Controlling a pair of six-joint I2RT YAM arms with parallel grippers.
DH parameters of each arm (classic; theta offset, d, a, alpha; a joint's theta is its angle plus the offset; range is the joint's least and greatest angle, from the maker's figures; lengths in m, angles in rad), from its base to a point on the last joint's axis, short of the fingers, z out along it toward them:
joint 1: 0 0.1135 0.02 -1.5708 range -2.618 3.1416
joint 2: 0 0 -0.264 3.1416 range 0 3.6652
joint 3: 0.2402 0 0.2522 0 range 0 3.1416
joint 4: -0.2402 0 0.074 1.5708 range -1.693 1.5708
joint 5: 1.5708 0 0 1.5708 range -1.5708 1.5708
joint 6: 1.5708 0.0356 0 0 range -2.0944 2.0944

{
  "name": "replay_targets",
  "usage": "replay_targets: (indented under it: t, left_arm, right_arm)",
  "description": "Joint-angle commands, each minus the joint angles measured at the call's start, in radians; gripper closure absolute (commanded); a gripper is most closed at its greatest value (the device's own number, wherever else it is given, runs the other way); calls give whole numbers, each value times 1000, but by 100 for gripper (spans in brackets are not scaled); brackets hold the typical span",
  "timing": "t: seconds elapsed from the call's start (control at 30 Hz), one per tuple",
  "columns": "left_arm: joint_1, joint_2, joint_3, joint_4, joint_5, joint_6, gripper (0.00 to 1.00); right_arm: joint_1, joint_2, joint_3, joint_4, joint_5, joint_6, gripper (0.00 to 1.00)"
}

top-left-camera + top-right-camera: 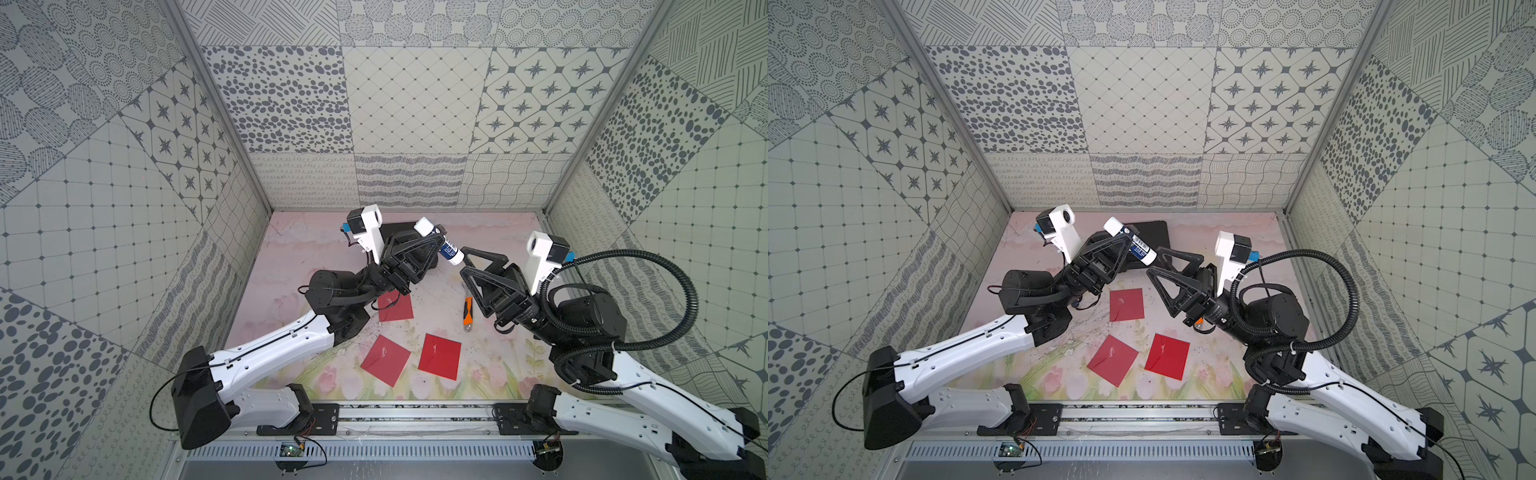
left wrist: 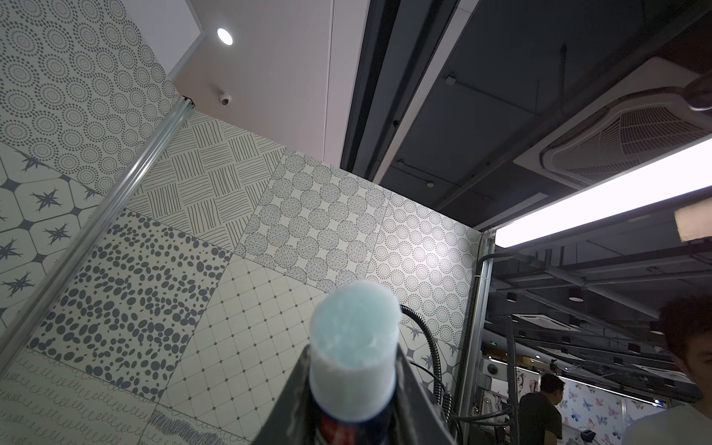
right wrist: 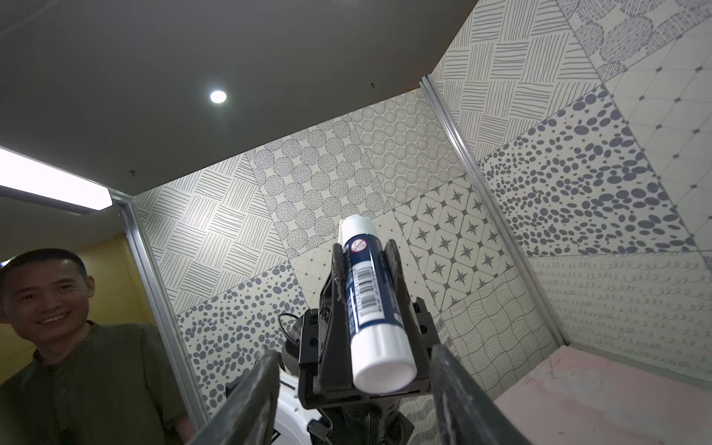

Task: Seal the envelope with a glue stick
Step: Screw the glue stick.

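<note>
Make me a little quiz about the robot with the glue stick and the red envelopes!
1. True or false: the left gripper holds the glue stick up off the table.
2. How many red envelopes lie on the table?
3. The right gripper is: A open, beside the glue stick's end; B shut on an envelope; C shut on the glue stick.
Key: 1 true; 2 three; 3 A.
</note>
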Motion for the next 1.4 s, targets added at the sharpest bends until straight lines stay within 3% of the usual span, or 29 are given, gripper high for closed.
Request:
replay_targets:
  t: [0.0,0.4,0.77,0.93,1.03,1.13,1.2,1.37]
  left_arm:
    - [5,19,24,83,61,11,100]
    - [7,35,38,120,60,-18,100]
    - [7,35,39,135,61,-27,100]
    - [6,42,43,131,63,-30,100]
    - [7,43,36,132,52,-35,100]
    - [7,42,23,137,25,-39,100]
    - [6,41,15,139,3,-44,100]
    - [6,39,-13,143,-63,-63,100]
  right_arm:
    - [1,16,39,35,-31,97,38]
    - [1,8,9,67,-13,68,60]
    - [1,2,-8,86,16,47,66]
    - [1,17,9,91,-21,-26,78]
    - [1,22,22,67,-49,-209,87]
    - [1,24,17,69,3,-496,87]
    - [2,38,15,92,-6,-797,88]
    - [4,102,-16,177,-162,-1589,85]
